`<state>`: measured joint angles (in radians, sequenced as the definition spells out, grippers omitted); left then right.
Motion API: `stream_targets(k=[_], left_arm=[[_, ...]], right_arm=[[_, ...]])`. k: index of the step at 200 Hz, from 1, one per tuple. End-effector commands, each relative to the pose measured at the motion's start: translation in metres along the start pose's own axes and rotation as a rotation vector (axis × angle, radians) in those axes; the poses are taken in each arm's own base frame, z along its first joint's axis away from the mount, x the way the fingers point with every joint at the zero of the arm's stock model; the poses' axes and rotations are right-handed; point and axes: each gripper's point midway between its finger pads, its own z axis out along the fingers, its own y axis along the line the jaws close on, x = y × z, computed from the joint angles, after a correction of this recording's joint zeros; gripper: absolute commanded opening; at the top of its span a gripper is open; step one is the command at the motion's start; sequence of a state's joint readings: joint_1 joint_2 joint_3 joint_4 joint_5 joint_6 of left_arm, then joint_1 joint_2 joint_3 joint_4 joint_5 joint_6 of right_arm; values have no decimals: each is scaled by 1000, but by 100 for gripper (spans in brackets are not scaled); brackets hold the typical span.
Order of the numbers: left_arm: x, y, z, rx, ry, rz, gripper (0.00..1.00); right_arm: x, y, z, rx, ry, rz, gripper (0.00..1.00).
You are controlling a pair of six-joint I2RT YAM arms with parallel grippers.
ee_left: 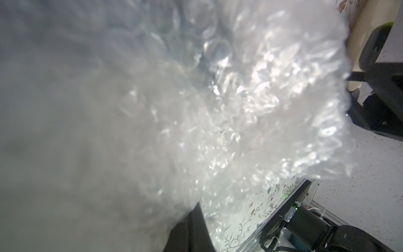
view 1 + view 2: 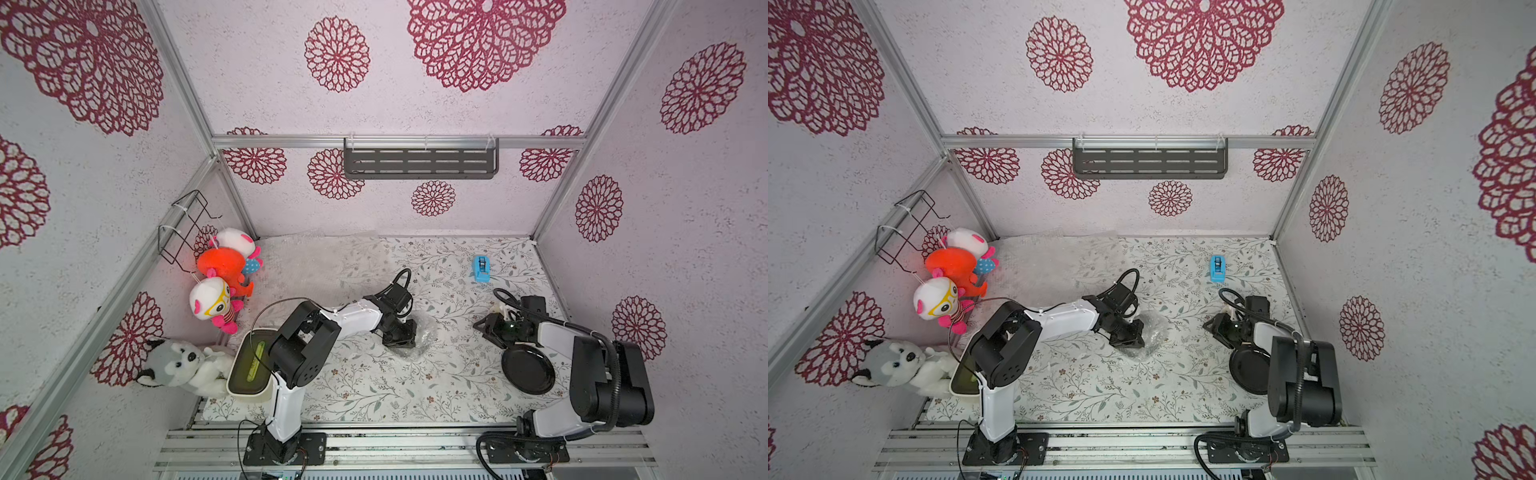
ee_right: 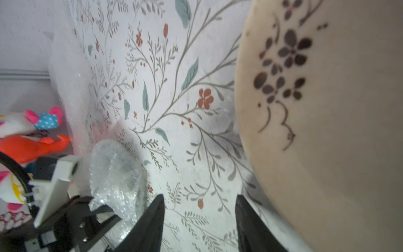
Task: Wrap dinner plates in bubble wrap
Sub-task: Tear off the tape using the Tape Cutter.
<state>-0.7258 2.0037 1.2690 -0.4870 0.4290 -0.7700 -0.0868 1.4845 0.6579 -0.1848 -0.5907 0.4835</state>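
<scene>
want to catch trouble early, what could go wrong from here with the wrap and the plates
1. The left pincer is shut on one side of a bunched bubble wrap bundle; it might slip or unfold.
2. That wrap fills the left wrist view, so the arm may be working blind.
3. The black plate lies partly under the right arm; a low swing could knock it.

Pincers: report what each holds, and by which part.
Left pincer grips the bubble wrap by a bunched fold. Right pincer is open, holding nothing.
</scene>
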Motion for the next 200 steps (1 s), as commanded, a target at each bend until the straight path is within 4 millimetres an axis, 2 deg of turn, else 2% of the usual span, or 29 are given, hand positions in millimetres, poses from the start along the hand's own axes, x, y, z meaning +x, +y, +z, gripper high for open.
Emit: stream_targets(k=[1, 16, 25, 34, 45, 62, 90, 98, 110, 129, 143, 166, 200], left_arm=[[31, 50, 23, -176, 107, -55, 0], [31, 50, 24, -174, 111, -54, 0], [32, 50, 24, -175, 112, -54, 0], [32, 50, 24, -173, 114, -53, 0], [33, 51, 24, -175, 116, -52, 0], [33, 51, 24, -174, 116, -50, 0], [31, 50, 23, -177, 107, -53, 0], [32, 51, 23, -179, 107, -57, 0], [31, 52, 24, -182, 105, -59, 0], [31, 51, 23, -182, 102, -62, 0], [31, 51, 23, -184, 104, -62, 0], [31, 52, 23, -189, 108, -63, 0], [30, 53, 22, -201, 108, -65, 0]], right_arm=[[21, -3, -14, 55, 42, 22, 61], [22, 4, -26, 57, 17, 17, 62], [12, 12, -37, 62, -35, -7, 62], [-6, 21, -49, 75, -111, -53, 63], [-37, 32, -62, 91, -206, -121, 64], [-87, 42, -66, 91, -303, -204, 63], [-157, 44, -35, 98, -339, -332, 57], [-170, 46, -20, 80, -309, -383, 55], [-186, 37, -1, 97, -262, -416, 52], [-205, 26, 19, 80, -214, -420, 51], [-214, 26, 26, 25, -205, -413, 50], [-213, 35, 41, -107, -139, -421, 48], [-209, 34, 55, -183, -95, -422, 48]])
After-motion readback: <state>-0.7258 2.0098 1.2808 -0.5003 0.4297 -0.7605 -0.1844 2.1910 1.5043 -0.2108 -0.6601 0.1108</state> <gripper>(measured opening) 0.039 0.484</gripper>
